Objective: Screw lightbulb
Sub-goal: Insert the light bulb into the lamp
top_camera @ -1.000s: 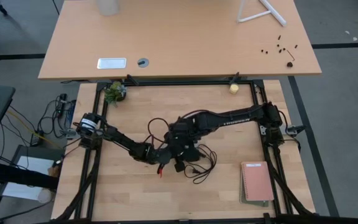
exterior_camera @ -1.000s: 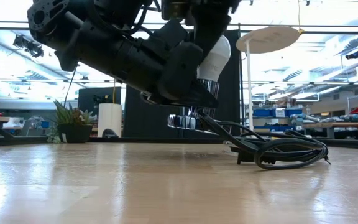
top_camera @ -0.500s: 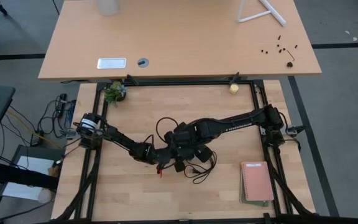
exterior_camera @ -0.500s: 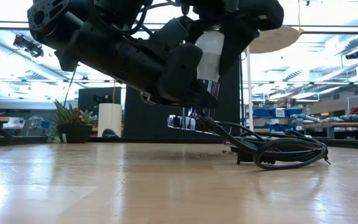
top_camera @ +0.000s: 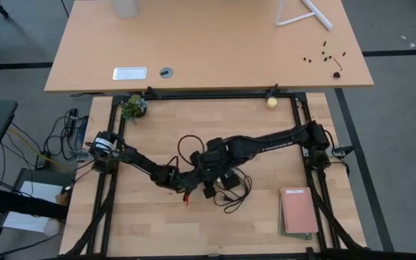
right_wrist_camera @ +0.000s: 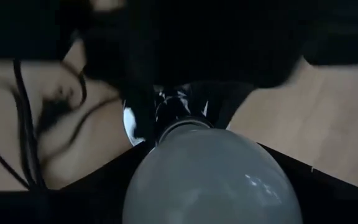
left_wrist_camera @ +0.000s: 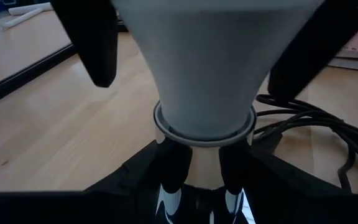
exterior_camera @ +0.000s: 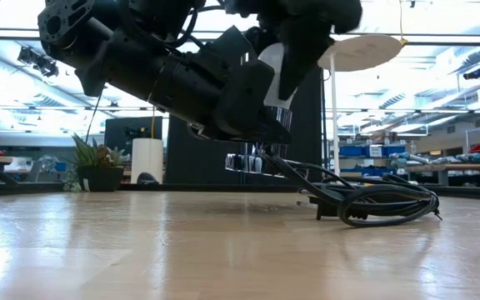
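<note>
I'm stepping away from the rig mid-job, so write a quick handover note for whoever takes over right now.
Left gripper: closed on the silver socket, holding it above the table.
Right gripper: around the lightbulb from above; the jaws look closed on its white head.
Lightbulb: upright, its base sitting in the socket; the black cord trails onto the wooden table.
Done: bulb and socket brought together.
Left: how far it is screwed in cannot be seen; probably keep turning, then release.

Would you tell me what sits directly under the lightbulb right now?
Its metal base enters a silver socket held by the left gripper. The right gripper clasps the lightbulb from above. How far the threads are in is hidden by the socket.
</note>
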`<action>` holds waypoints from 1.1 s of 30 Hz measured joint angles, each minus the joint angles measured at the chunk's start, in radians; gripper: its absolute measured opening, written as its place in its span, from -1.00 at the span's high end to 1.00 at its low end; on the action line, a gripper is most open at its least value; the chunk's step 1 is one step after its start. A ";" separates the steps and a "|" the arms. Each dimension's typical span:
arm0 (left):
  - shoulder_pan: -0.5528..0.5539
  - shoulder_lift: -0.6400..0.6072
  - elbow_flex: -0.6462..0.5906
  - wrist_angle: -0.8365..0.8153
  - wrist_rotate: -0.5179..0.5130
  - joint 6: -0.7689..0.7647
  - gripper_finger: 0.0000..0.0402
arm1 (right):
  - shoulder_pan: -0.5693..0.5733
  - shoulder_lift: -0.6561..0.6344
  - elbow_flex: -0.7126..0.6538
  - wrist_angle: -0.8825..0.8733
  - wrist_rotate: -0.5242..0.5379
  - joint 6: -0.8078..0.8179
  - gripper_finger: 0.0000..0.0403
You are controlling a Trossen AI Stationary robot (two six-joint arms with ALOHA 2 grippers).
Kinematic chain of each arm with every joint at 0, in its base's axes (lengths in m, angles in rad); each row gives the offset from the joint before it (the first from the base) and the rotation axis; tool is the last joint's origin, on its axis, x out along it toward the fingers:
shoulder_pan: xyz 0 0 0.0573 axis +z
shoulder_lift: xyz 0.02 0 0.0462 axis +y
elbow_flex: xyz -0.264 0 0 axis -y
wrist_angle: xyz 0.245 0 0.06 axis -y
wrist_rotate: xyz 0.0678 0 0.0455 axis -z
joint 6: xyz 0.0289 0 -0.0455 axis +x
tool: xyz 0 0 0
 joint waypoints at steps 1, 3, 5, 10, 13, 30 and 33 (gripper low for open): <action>0.000 0.000 0.000 0.001 -0.001 -0.001 0.03 | -0.004 0.000 0.000 0.003 -0.011 0.063 -0.37; 0.000 0.000 0.000 0.003 -0.001 -0.003 0.03 | -0.011 0.000 0.001 0.009 -0.032 0.199 -0.37; -0.001 0.000 0.000 0.003 -0.001 -0.006 0.03 | -0.018 0.000 0.000 0.020 -0.048 0.367 -0.35; -0.001 0.000 0.000 0.004 -0.001 -0.010 0.03 | -0.042 0.000 0.000 0.009 -0.122 0.624 -0.35; -0.001 0.000 0.000 0.013 -0.009 -0.002 0.03 | -0.048 0.000 0.001 0.018 -0.153 0.542 -0.42; -0.001 -0.002 0.002 0.004 -0.002 -0.001 0.03 | 0.004 0.000 0.049 -0.045 -0.104 -0.543 -0.68; 0.000 -0.002 0.002 0.005 -0.003 -0.001 0.03 | 0.016 0.000 0.049 -0.037 -0.061 -0.634 -0.62</action>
